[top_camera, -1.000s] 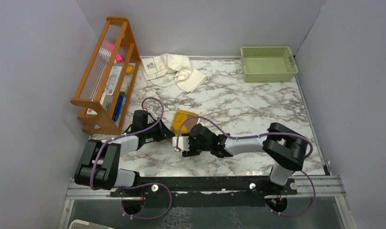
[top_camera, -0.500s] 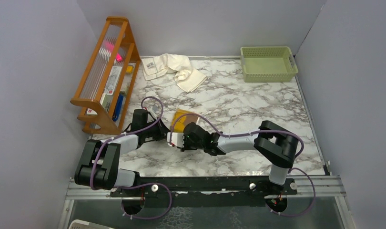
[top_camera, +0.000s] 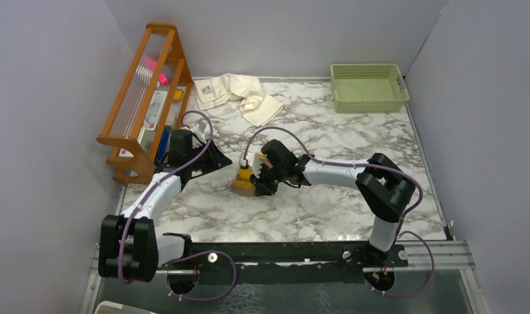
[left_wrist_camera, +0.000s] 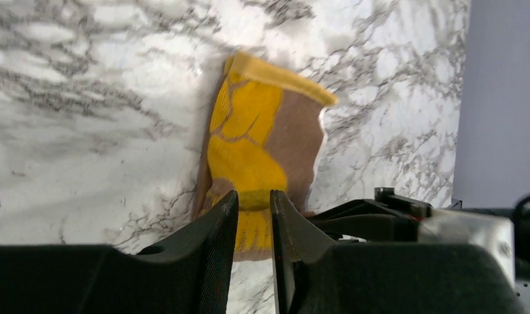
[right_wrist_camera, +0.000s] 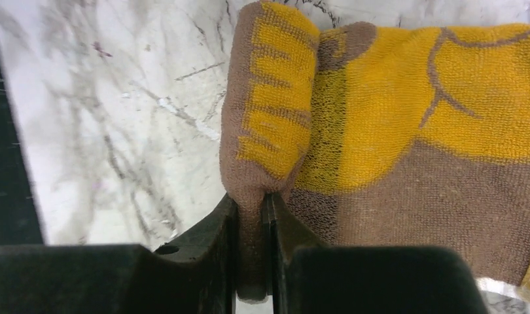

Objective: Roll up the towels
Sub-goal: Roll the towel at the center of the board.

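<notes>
one rack [top_camera: 146, 98], one basket [top_camera: 370, 101], apart from brown towel [top_camera: 244, 182].

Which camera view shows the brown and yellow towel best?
The right wrist view: the brown towel fills it, its folded edge pinched in the right gripper. The left wrist view shows most of the towel, farther off. The top view shows it small, partly behind that gripper.
</notes>
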